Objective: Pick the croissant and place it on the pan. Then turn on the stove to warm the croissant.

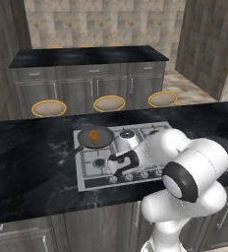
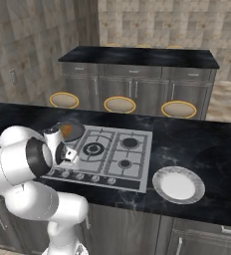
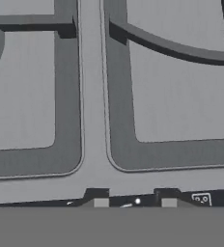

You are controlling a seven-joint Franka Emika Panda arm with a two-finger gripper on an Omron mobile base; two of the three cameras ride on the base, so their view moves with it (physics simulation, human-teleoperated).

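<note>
Croissant (image 1: 94, 136) sits in the pan (image 1: 105, 139); gripper (image 3: 134, 203), jaws apart, probably on a stove (image 2: 133, 157) knob; turning comes next.

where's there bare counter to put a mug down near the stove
Bare black counter lies left of the stove, and more between the stove's right edge and the white plate. The stove's left side is crowded: pan with croissant, plus the arm over the knobs.

kitchen, gas stove (image 2: 105, 154) in dark marble counter (image 2: 197, 144), cabinets (image 1: 91, 86), bar stools (image 1: 109, 103)
</note>
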